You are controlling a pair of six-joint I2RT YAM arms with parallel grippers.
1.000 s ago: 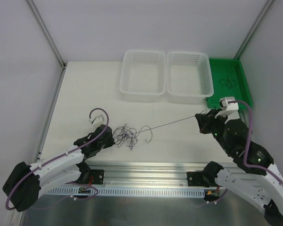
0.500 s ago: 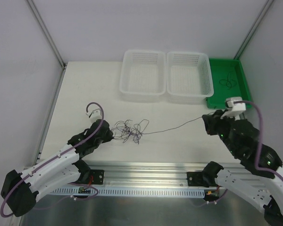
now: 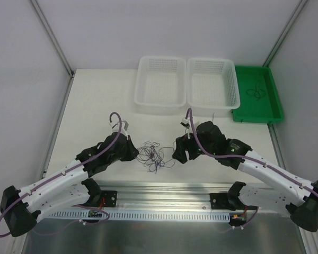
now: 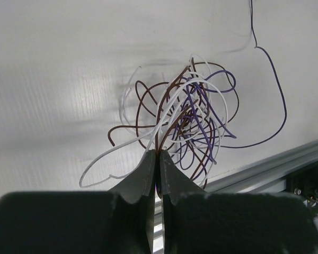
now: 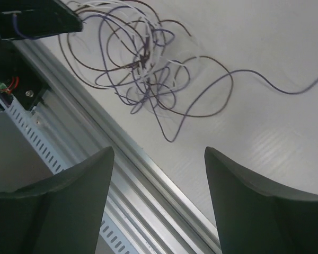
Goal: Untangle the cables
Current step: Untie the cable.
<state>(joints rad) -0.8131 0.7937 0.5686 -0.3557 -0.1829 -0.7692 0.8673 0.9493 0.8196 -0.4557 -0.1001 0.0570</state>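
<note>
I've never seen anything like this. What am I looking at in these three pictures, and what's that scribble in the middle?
These are two robot arms bolted to a white table, each ending in a two-finger pincer called a gripper. The wide picture looks down from above and behind them; the other two come from small cameras on the wrists. The scribble is a tangle of thin cables, brown, white and purple, which the arms should untangle. The left gripper is pinched shut on some strands. The right gripper stands open near the tangle, holding nothing. At the back sit two white baskets and a green tray with a loose wire in it.
</note>
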